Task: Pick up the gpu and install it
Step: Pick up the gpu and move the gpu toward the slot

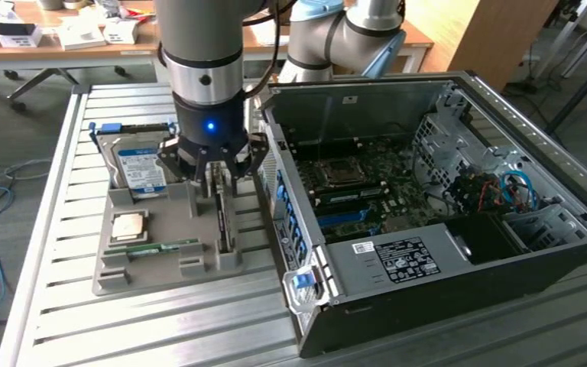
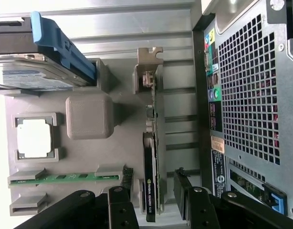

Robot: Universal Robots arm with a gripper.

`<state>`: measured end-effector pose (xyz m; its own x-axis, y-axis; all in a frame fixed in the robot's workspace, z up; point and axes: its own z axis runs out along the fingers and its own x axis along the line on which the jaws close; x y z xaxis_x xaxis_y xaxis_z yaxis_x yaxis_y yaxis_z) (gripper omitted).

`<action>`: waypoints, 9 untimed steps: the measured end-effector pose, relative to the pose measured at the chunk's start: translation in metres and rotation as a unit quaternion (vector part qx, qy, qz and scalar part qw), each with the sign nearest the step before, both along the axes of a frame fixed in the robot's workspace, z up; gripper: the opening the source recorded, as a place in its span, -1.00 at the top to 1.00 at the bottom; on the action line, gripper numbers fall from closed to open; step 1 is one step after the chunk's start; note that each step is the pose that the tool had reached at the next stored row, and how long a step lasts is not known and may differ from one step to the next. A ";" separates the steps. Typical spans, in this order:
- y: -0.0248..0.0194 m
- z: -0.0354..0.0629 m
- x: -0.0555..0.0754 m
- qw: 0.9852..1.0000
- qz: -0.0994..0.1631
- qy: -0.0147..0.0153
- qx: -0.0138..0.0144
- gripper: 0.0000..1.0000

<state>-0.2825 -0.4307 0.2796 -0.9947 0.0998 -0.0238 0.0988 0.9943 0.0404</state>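
The gpu (image 1: 222,223) stands edge-on in a slot of the grey holder tray (image 1: 156,281), seen as a thin dark card. In the wrist view the gpu (image 2: 150,167) shows its dark edge and a silvery bracket (image 2: 148,67) at the far end. My gripper (image 1: 217,182) hangs directly over the card. It is open, with one black finger (image 2: 121,202) on each side of the card and a visible gap between each finger and the card. The open computer case (image 1: 426,191) lies beside the tray, at the exterior view's right.
The tray also holds a silver hard drive with a blue-white label (image 1: 138,164), a square processor chip (image 1: 131,225) and a narrow green memory stick (image 1: 153,248). All rest on a slatted metal table (image 1: 69,321). The case's rear panel (image 2: 246,95) is close to the gripper.
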 end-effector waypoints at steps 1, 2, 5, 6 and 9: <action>0.0000 -0.0018 0.000 1.000 0.000 0.000 0.000 0.06; 0.0000 -0.0036 0.000 1.000 0.000 0.000 0.000 0.06; 0.0000 -0.0091 0.000 1.000 0.000 0.000 0.000 0.06; 0.0000 -0.0110 0.000 1.000 0.000 0.000 0.000 0.06; 0.0000 -0.0164 0.000 1.000 0.000 0.000 0.000 0.06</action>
<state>-0.2824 -0.4307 0.2632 -0.9947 0.0996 -0.0239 0.0985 0.9943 0.0407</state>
